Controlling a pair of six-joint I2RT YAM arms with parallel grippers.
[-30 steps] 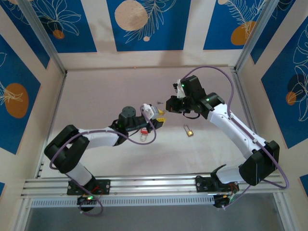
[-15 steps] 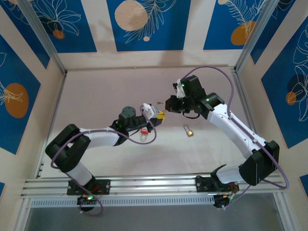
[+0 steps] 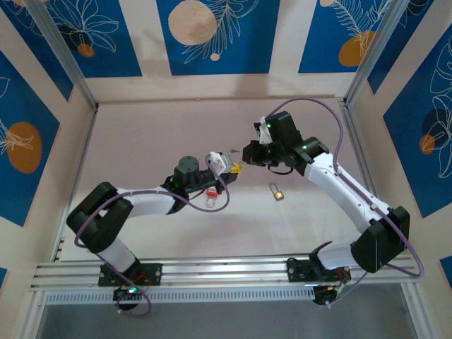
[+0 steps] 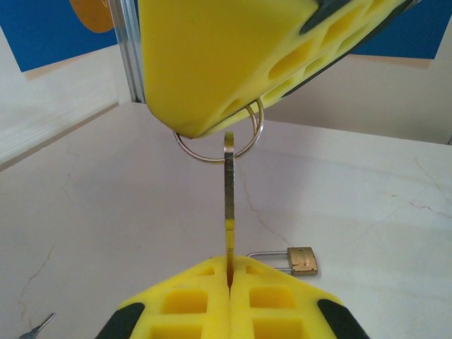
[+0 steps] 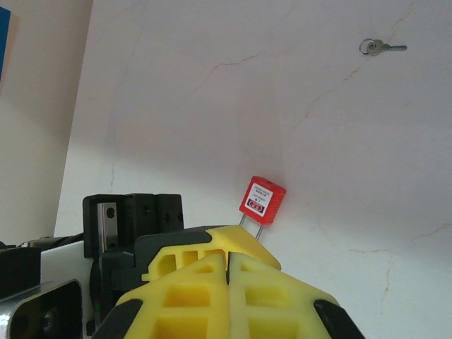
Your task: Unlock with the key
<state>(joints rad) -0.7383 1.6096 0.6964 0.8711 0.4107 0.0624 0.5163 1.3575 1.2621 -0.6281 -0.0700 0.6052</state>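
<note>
— Where's the key (image 4: 229,191)?
— Upright between both claws. The left claw (image 4: 229,265) is clamped on its blade tip from below, and the right claw (image 5: 228,258) is pinched together on the key ring (image 4: 194,150) above.
— The lock?
— A brass padlock (image 4: 301,258) lies on the tabletop (image 4: 106,212), beyond the left claw.

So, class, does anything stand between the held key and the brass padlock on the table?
Nothing visible does. The key, pinched in the left gripper, stands over bare table, and the brass padlock lies beyond it with open space between.
</note>
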